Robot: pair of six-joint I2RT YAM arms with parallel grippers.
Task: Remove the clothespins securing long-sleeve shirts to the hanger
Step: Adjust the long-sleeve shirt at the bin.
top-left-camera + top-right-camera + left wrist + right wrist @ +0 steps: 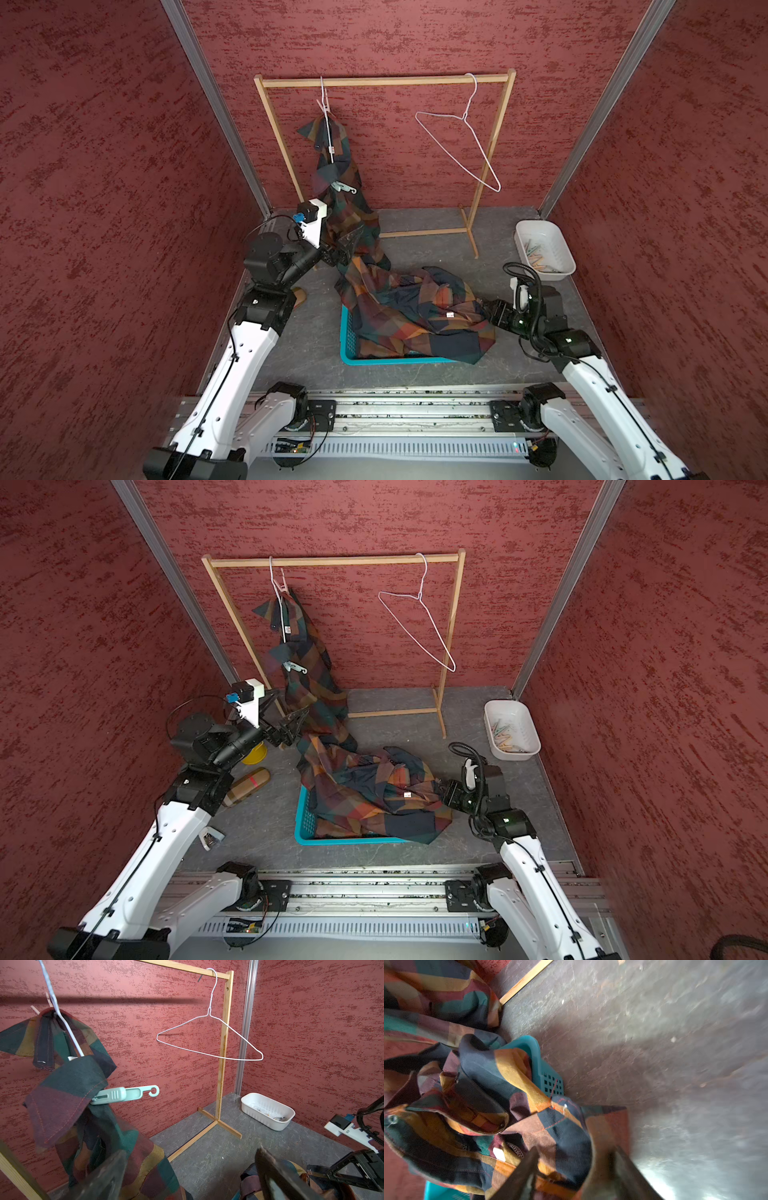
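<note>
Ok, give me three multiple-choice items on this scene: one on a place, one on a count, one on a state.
1. The loose shirt lies:
A) over the basket
B) on a shelf
C) spread flat on bare floor

2. Wire hangers on the rack:
A) one
B) two
C) three

3. The left fingers are:
A) spread, holding nothing
B) shut on a pin
C) shut on a wire hook

Answers:
1 A, since the plaid cloth drapes across the teal rim in both top views.
2 B, since one carries the hung shirt and one hangs bare.
3 A, since the left wrist view shows a wide gap between them with nothing in it.
</note>
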